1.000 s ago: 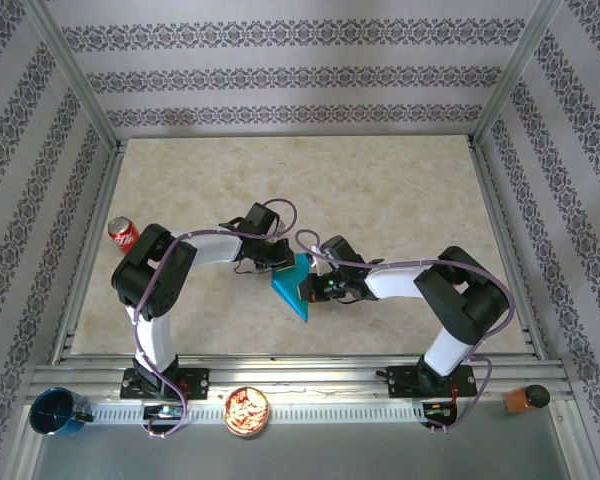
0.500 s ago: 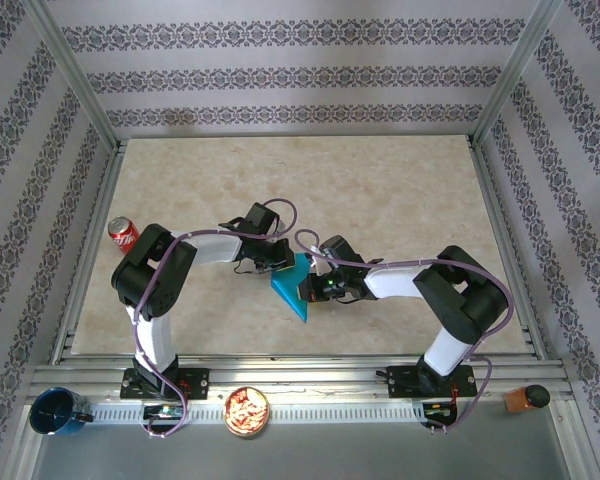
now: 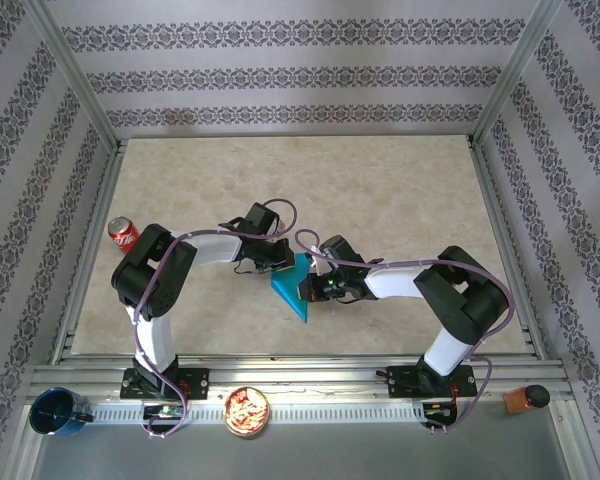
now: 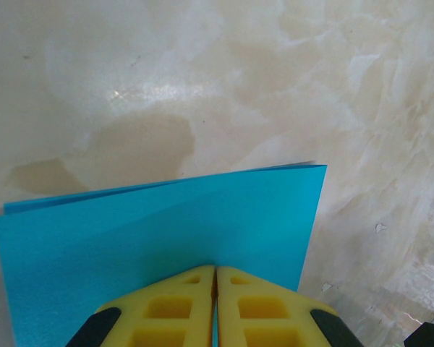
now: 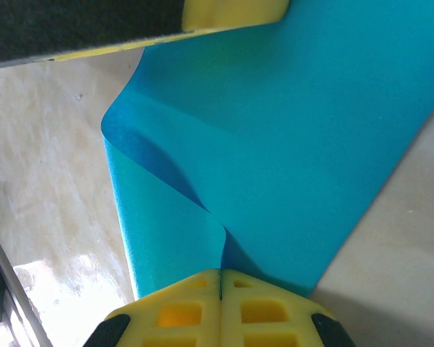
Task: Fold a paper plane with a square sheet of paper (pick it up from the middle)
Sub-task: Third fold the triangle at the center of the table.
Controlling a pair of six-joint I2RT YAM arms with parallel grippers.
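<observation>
The square sheet of paper (image 3: 292, 292), folded over into two layers, is seen just below the centre of the top view, over the marbled table (image 3: 380, 190). It is pressed down at its upper end by the left gripper (image 3: 283, 262) and pinched at its right edge by the right gripper (image 3: 314, 287); both sets of jaws are shut.

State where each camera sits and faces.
Top external: above and behind, looking down on the marbled beige table; left arm and right arm show.
Left wrist: on the left wrist, looks past the shut yellow left end effector at the folded turquoise-blue paper sheet.
Right wrist: on the right wrist, behind the shut right end effector, facing the paper.
Shared: both wrist views show the pinched paper.
</observation>
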